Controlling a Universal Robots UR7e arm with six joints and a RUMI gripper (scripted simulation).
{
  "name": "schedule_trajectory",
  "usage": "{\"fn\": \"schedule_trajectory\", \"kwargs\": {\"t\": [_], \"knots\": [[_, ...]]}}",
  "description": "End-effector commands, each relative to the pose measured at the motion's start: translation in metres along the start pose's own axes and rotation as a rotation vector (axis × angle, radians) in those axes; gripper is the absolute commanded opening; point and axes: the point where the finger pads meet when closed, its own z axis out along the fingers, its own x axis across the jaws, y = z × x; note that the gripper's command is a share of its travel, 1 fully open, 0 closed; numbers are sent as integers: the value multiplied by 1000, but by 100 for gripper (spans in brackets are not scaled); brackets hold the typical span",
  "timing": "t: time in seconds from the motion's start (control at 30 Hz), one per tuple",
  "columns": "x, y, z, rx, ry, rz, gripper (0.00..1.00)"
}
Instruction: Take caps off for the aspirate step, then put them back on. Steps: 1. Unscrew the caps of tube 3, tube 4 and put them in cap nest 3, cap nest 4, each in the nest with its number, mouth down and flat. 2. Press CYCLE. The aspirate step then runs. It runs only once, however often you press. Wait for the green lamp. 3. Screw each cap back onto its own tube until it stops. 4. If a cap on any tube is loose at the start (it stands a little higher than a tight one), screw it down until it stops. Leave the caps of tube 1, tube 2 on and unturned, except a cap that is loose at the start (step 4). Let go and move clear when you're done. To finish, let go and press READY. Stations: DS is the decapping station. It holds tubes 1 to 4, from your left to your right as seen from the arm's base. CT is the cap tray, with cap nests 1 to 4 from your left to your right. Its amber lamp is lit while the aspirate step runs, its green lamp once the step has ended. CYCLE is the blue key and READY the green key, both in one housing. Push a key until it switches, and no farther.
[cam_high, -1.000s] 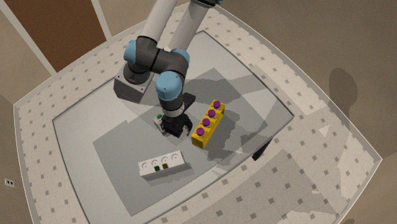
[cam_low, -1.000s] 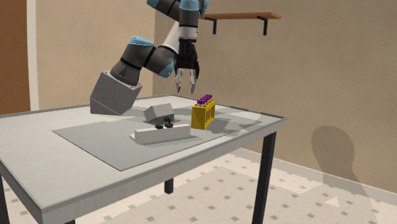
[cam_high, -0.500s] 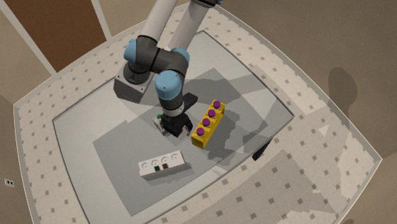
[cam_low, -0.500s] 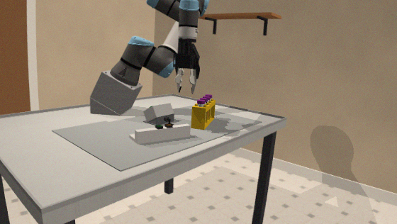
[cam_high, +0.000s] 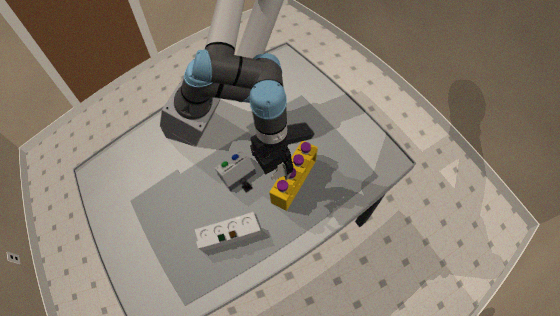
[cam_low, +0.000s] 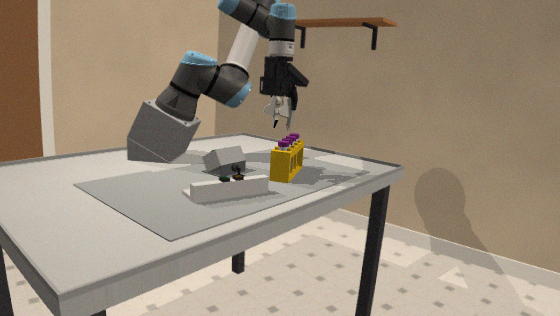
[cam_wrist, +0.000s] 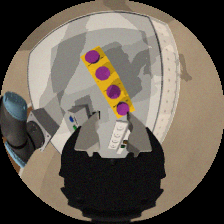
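The claw (cam_high: 281, 175) (cam_low: 281, 125) (cam_wrist: 113, 111), partly open and gripping nothing, hangs above the yellow rack (cam_high: 281, 201) (cam_low: 280, 166) (cam_wrist: 99, 83); four purple caps top that rack

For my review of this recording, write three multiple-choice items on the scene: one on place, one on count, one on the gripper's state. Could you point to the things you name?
1. Where is the gripper (cam_high: 283, 172) (cam_low: 281, 125) (cam_wrist: 113, 111)?
A) Over the key housing
B) Above the yellow rack
C) On the cap tray

2. How many purple caps are on the rack?
A) Two
B) Three
C) Four

3. How do the gripper's fingers stand?
A) Apart, holding nothing
B) Pressed together
C) Shut on a cap

1 B: the exterior view shows it hanging above the yellow rack (cam_high: 280, 199) (cam_low: 280, 166) (cam_wrist: 98, 51).
2 C: the wrist view shows four purple caps in a row.
3 A: the wrist view shows a gap between the fingertips, with no cap held.
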Motion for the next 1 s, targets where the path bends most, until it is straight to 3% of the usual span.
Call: {"fn": "schedule_trajectory", "kwargs": {"t": [0.0,0.33,0.73,0.97], "knots": [[0,-32,1,-18,-6,12,35],[0,-32,1,-18,-6,12,35],[0,-32,36,-18,-6,12,35],[0,-32,36,-18,-6,12,35]]}}
